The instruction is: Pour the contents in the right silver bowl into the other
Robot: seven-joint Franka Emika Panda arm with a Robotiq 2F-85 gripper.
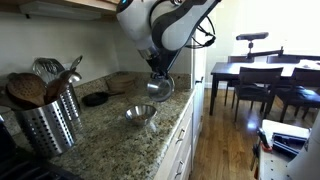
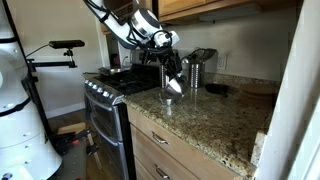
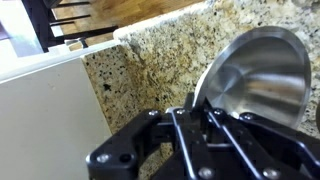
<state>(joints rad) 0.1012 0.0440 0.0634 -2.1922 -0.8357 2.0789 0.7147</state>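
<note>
Wrist view looks down on the speckled counter (image 3: 150, 60), its front edge running along the top and the white wall at the left. In an exterior view the arm (image 1: 165, 25) reaches down over that counter from above. The utensil holder (image 1: 45, 125) stands well apart from it, toward the back edge.

The held bowl (image 3: 260, 75) is up off the stone and tipped steeply, its shiny inside facing the wrist camera. I can't make out anything in it from here. The other bowl (image 1: 140, 113) sits upright close to the front edge, just below and beside the held one, not touching it. The gripper (image 3: 205, 112) is pinched on the held bowl's rim, jaws narrow with the thin metal between them.

From where I stand, this looks like the end of the pour. To do it well, I'd bring the low lip of the held bowl squarely over the middle of the other bowl. It shouldn't hang over that bowl's rim or the front edge, since anything that misses lands on the stone or runs down the cabinet. Roll the wrist slowly, with the lip close above the target, and watch that the rim doesn't slide in that thin pinch. Don't knock the lower bowl; it looks light and could skate toward the edge.
</note>
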